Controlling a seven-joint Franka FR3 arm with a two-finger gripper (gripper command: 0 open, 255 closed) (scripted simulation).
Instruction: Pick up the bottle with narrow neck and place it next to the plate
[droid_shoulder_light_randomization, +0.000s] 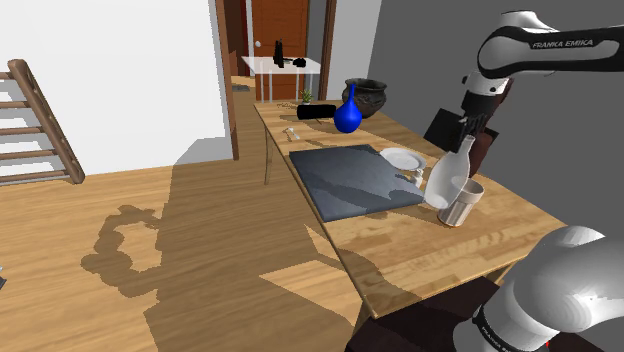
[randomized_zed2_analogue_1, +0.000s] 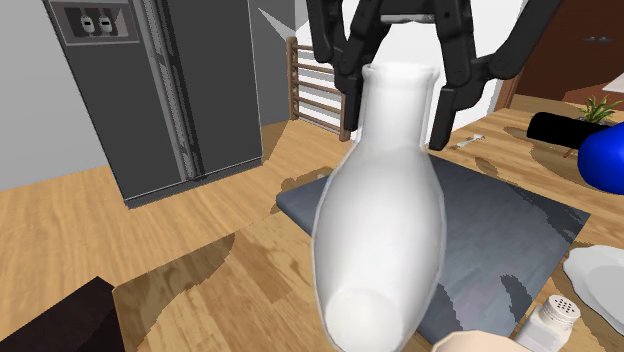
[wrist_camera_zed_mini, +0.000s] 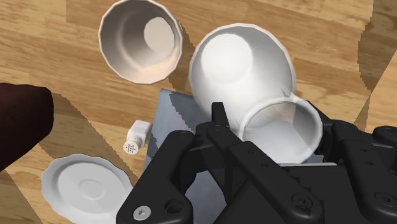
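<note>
My tool (droid_shoulder_light_randomization: 470, 128) is open around the narrow neck of the white bottle (droid_shoulder_light_randomization: 448, 178). The bottle stands upright near the plate (droid_shoulder_light_randomization: 403, 158) and, as far as I can judge, on the table (droid_shoulder_light_randomization: 420, 250). I take the pick as the step in hand and the placing as still to come.

The next move calls for closing on the neck and lifting the bottle. I must miss the small shaker (wrist_camera_zed_mini: 135, 140) near the plate and the beige cup (droid_shoulder_light_randomization: 462, 205) on the bottle's side away from the plate, and let go only once the bottle is set down beside the plate.

A grey mat (droid_shoulder_light_randomization: 350, 180) lies just beside the plate. A blue vase (droid_shoulder_light_randomization: 347, 115) and a dark pot (droid_shoulder_light_randomization: 365, 97) stand well beyond the plate. The room has a wood floor (droid_shoulder_light_randomization: 150, 230), a grey fridge (randomized_zed2_analogue_1: 170, 90) and a brown door (droid_shoulder_light_randomization: 280, 30).
</note>
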